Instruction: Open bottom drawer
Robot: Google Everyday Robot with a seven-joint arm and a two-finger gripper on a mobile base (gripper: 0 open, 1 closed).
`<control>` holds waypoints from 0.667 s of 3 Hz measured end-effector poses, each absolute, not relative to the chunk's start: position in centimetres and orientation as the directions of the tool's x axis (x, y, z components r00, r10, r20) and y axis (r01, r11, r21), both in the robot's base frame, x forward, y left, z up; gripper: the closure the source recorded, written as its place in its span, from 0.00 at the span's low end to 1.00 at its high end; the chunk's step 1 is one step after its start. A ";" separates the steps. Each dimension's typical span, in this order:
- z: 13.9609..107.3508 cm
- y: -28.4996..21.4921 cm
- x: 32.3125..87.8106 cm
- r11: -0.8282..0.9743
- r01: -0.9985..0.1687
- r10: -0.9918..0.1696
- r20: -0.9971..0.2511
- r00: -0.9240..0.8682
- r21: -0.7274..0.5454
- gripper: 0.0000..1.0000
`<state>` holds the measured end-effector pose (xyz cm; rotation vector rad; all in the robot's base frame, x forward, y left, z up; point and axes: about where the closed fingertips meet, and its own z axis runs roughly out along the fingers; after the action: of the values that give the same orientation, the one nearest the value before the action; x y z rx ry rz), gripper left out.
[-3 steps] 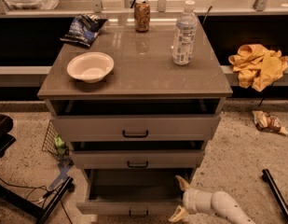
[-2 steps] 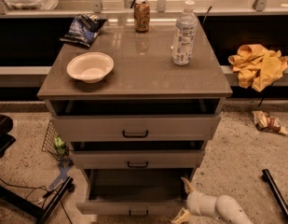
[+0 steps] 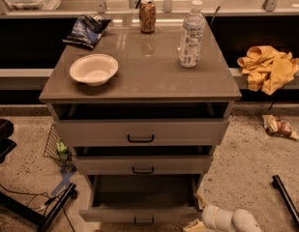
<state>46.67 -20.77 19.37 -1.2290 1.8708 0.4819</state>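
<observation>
The bottom drawer (image 3: 144, 193) of the grey cabinet (image 3: 149, 69) stands well pulled out toward the near side, so the gripper (image 3: 197, 217), low at its right front corner (open or closed, I can't tell), should probably ease straight back without knocking the front sideways.

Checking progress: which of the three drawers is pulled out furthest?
The bottom drawer: its grey inside shows; the middle drawer and top drawer barely gape. The pincer is at its right front corner.
</observation>
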 end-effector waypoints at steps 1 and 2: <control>19.3 -20.7 46.7 0.449 -0.886 -0.569 -0.803 -0.181 -0.119 0.28; 19.3 -20.4 46.7 0.446 -0.887 -0.567 -0.804 -0.179 -0.117 0.52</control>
<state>46.67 -20.41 19.27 -1.2303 1.8683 0.4871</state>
